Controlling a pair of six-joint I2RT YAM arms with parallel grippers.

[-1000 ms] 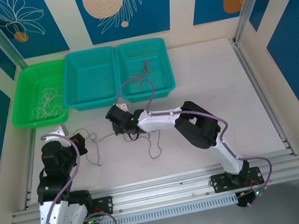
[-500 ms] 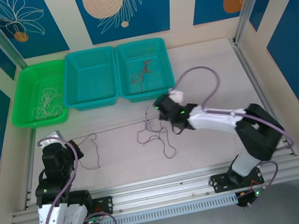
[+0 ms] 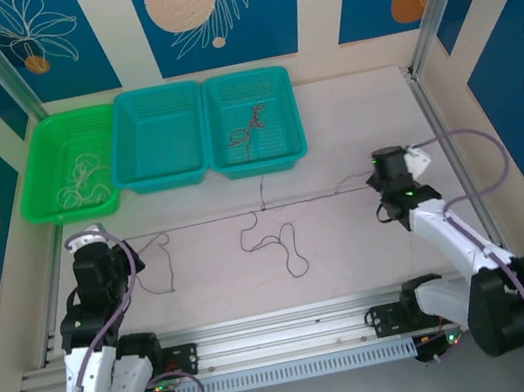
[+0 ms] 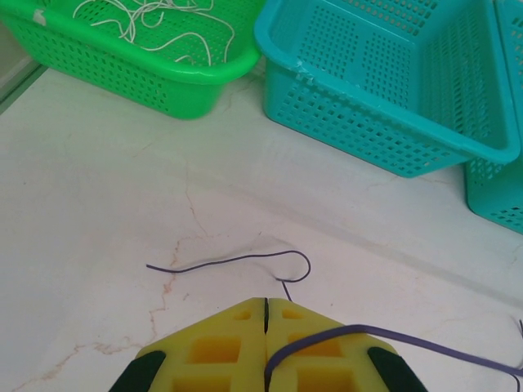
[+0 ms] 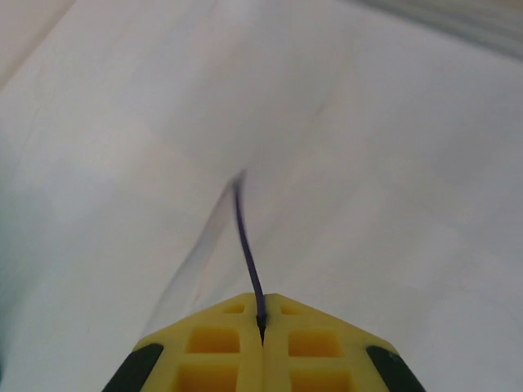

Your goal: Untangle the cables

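Dark cable (image 3: 245,214) | taut | clamped at left by closed left tool (image 4: 265,304) | at right by closed right tool (image 5: 261,317)

Dark cable (image 3: 206,223) taut across table (image 3: 374,257), slack loops (image 3: 281,243) below, whitish cables (image 3: 82,177) in green basket (image 3: 70,114), reddish-brown cable (image 3: 248,127) in right teal basket (image 3: 246,74)

Left gripper (image 4: 265,304) pinched shut; right gripper (image 5: 261,317) likewise; arms wide apart
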